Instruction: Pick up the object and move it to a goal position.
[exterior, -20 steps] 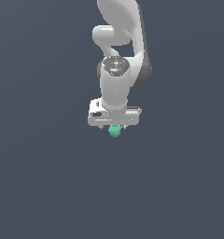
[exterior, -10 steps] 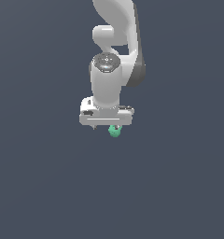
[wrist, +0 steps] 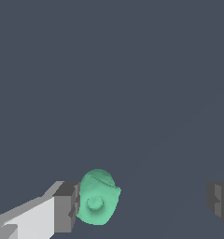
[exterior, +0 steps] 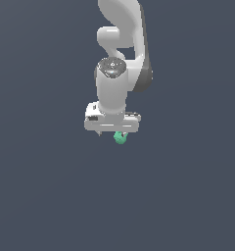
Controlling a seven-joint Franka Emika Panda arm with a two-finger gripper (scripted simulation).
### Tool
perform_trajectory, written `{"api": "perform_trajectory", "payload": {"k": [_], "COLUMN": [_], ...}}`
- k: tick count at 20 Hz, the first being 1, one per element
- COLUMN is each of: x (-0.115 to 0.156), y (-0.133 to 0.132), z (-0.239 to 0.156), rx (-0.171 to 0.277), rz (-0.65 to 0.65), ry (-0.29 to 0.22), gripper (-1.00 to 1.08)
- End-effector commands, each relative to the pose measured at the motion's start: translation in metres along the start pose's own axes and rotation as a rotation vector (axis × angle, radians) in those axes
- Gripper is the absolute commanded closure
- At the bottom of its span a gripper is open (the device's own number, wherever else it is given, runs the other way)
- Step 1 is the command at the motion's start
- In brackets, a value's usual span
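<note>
The fingers (wrist: 144, 205) stand released; the object (wrist: 97, 197), probably light and stiff, touches one finger; grip its middle.

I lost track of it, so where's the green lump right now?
In the exterior view the green lump sits just under the pincer. The wrist view shows it beside one finger, well apart from the other.
</note>
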State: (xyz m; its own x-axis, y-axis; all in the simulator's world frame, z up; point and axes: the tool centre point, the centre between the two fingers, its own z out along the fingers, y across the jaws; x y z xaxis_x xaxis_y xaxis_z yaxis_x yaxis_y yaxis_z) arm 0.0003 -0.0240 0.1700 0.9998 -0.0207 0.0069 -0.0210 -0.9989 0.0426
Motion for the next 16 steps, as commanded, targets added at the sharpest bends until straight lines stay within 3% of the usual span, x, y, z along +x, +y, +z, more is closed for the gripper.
{"api": "perform_trajectory", "payload": {"k": [1,16], "x": [-0.004,-0.053], "y": [-0.003,-0.034], "z": [0.005,0.058], "rx": [0.004,0.034], "rz": [0.026,0.329], "ry": [-0.001,-0.011], "gripper": [-0.92,-0.92]}}
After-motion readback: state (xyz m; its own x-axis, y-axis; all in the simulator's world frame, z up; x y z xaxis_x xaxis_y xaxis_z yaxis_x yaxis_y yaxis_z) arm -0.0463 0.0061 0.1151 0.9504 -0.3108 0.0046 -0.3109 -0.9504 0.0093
